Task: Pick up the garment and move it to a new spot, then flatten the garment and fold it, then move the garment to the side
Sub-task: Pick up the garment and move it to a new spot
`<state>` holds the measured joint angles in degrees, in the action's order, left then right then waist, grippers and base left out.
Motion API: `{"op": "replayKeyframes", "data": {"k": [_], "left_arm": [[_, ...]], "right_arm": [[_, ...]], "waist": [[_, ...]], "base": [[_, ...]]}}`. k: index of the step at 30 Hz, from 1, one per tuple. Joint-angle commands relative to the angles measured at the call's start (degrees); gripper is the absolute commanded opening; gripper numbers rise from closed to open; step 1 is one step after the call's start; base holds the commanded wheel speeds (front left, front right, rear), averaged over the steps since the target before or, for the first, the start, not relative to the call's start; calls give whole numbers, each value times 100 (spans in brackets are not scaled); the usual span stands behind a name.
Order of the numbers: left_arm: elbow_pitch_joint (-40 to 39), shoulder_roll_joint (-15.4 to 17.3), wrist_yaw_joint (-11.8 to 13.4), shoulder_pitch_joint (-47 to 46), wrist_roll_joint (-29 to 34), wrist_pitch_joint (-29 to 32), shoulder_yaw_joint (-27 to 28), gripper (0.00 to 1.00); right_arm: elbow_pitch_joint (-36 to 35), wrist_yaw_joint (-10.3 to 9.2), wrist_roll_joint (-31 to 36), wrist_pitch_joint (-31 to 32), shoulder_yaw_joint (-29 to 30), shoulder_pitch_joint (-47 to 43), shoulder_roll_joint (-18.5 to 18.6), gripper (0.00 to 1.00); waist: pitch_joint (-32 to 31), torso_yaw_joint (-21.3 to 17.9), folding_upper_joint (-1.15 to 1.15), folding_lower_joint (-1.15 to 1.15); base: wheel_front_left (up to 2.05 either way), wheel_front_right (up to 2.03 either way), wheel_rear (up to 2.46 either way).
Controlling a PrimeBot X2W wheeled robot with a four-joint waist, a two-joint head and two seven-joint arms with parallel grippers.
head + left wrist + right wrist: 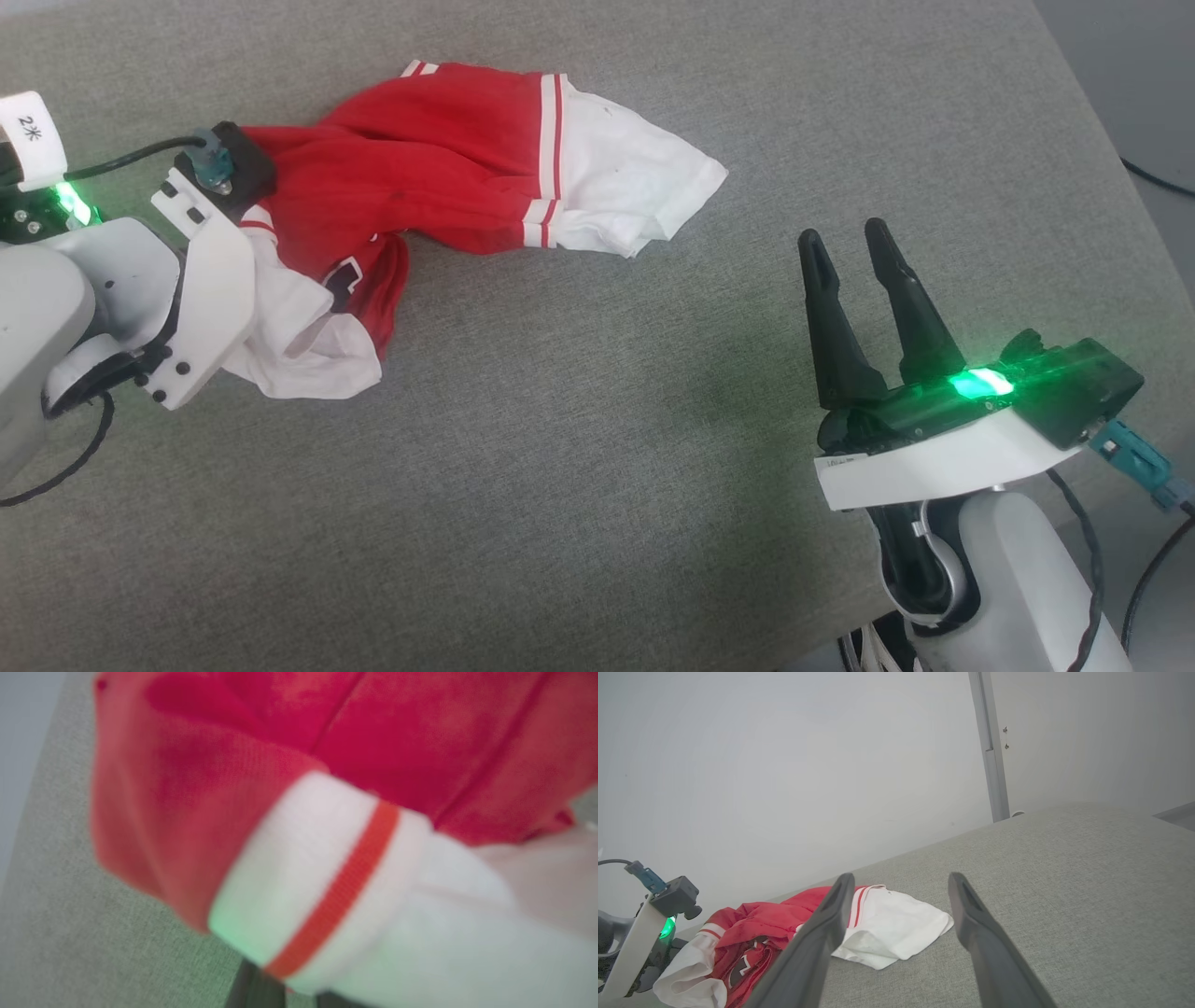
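soft even light, faint shadows, left wrist view badly blurred

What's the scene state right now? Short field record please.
garment: red with white sleeves, crumpled, partly lying on grey surface
left end effector: shut on garment, by a striped cuff
right end effector: open, holding nothing, apart from garment
flattening: not yet done
folding: not yet done

At lower right, the right gripper (842,231) shows two tapering black fingers (831,317), a green light (980,383), a white collar (934,462) and a teal plug (1134,459). At left, a white plate (219,289) bears dark screws (182,367), beside a black cable (131,154) and a tag (31,140) marked "2".
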<state>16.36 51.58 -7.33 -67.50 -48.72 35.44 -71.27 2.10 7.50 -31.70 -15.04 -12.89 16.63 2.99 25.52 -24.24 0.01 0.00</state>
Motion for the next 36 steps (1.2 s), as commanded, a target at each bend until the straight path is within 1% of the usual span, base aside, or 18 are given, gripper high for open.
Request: {"op": "replayKeyframes", "data": {"k": [1, 3, 7, 8, 9, 10, 11, 12, 16, 21, 27, 30, 33, 36], "left_arm": [[167, -135, -20, 571, 61, 158, -380, 0], [166, -130, -21, 569, 41, 152, -386, 0], [214, -117, -20, 407, -124, -115, -367, 0], [219, -137, -20, 345, -189, -226, -348, 8], [228, -157, -20, 292, -263, -350, -328, 33], [226, -173, -21, 235, -327, -462, -308, 65], [228, -195, -21, 181, -359, -627, -292, 87], [235, -220, -21, 132, -392, -803, -272, 100], [309, -325, -15, -4, -768, -1531, -210, 100], [521, -484, -14, 218, -1153, -2526, -209, 100], [966, -658, -14, 845, -1839, -3890, -136, 100], [1267, -816, -14, 1271, -2075, -4513, -57, 100], [1577, -1023, -14, 1681, -2290, -4891, 92, 100], [1815, -1249, -14, 2119, -2478, -5038, 318, 100]], "right_arm": [[-32, -2, -22, -20, 4, 27, -14, 100], [-28, -2, -25, -20, 26, 38, -14, 100], [1, -2, 58, -20, 82, 72, -14, 100], [5, -2, 84, -20, 91, 67, -14, 100], [21, -2, 115, -20, 100, 62, -13, 100], [37, -2, 150, -20, 103, 54, -13, 100], [53, -2, 185, -20, 113, 46, -14, 100], [74, -2, 229, -20, 120, 34, -13, 100], [129, -2, 446, -20, 169, -54, -12, 100], [239, -2, 717, -20, 206, -198, -11, 100], [358, -2, 1015, -20, 324, -451, -11, 100], [456, -2, 1187, -21, 469, -578, -12, 100], [522, -2, 1326, -20, 685, -684, -10, 100], [578, -2, 1487, -20, 918, -810, -10, 100]], "waist": [[25, -11, -1, 0], [39, 5, -1, 0], [-39, 140, -1, 0], [-77, 191, -1, 0], [-127, 250, -1, 0], [-181, 313, -1, 0], [-244, 385, -1, 0], [-310, 456, -1, 0], [-606, 786, -1, 0], [-1000, 1229, -1, 0], [-1426, 1737, -1, 0], [-1574, 2014, -1, 0], [-1692, 2289, -1, 0], [-1807, 2542, -1, 0]], "base": [[0, 0, 0], [0, 0, 0], [0, 0, 0], [0, 0, 0], [0, 0, 0], [0, 0, 0], [0, 0, 0], [0, 0, 0], [0, 0, 0], [0, 0, 0], [0, 0, 0], [0, 0, 0], [0, 0, 0], [0, 0, 0]]}}
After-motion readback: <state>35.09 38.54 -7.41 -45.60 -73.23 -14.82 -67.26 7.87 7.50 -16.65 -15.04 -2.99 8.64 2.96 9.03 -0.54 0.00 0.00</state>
